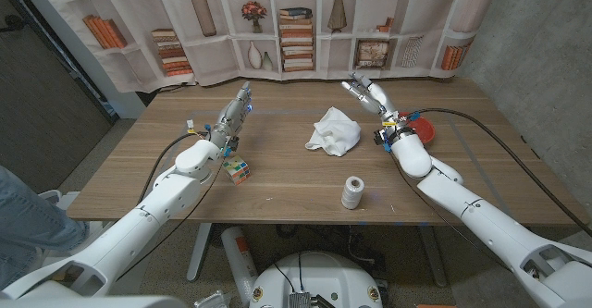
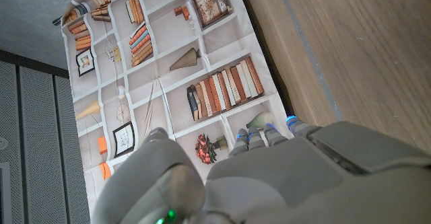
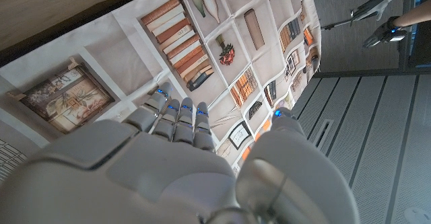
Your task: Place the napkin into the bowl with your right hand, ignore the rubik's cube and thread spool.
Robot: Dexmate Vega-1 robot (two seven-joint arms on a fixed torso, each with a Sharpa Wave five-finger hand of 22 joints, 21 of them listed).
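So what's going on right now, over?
Both hands open, left hand and right hand holding nothing. Napkin crumpled mid-table, untouched. Red bowl partly hidden behind right arm. Thread spool and Rubik's cube clear of napkin.

Soft, even overhead light fills the head view, leaving the brown wooden counter (image 1: 277,174) bright and free of glare, with only faint short shadows under the crumpled white napkin (image 1: 335,130). The picture bows slightly toward its edges. In both wrist views the near white hand shells are soft-focused, small blue lights glowing on the fingertips (image 3: 182,107).
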